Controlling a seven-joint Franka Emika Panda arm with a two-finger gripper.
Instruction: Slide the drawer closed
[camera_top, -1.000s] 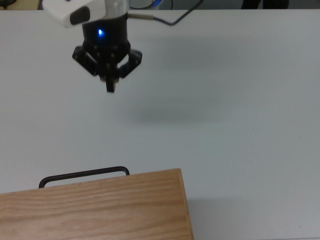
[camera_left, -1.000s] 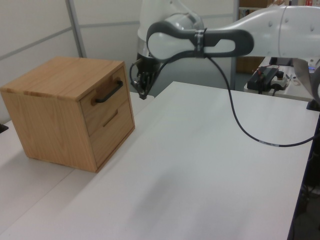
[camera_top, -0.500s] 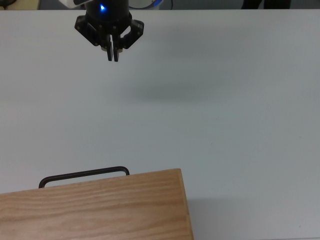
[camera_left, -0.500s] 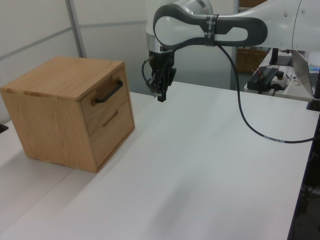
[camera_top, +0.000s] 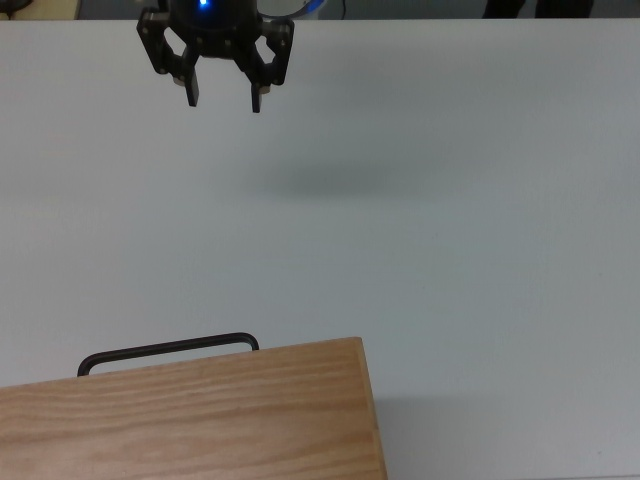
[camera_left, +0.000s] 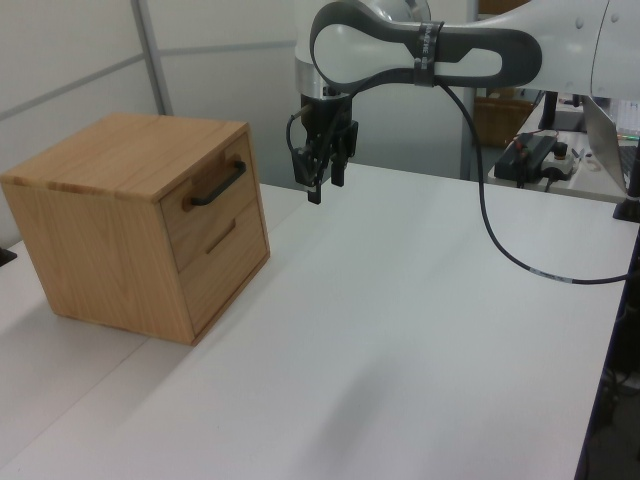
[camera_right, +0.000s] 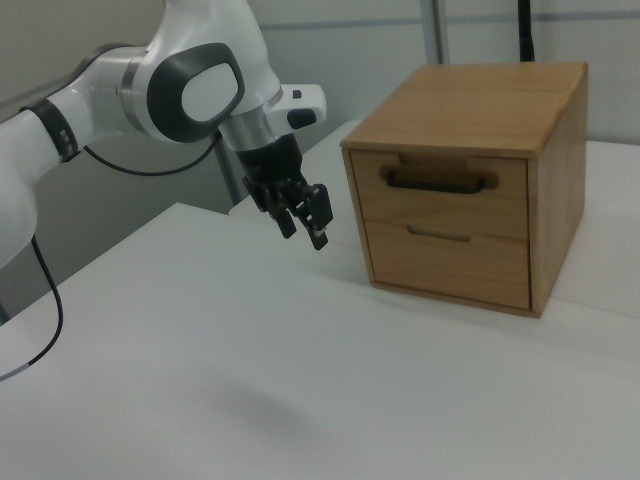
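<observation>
White tabletop (camera_left: 420, 330) is stretching wide and bare around a light wooden cabinet (camera_left: 110, 160), whose upper drawer with the slim black bar handle (camera_right: 437, 180) is sitting flush. Well apart, the black two-finger gripper (camera_top: 223, 100) is hovering with fingers spread, grasping nothing.

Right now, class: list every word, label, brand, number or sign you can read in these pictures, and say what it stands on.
None can be read: the cabinet, its drawer, the table, the arm and the gripper show no legible text. The gripper shows only a blue light.
</observation>
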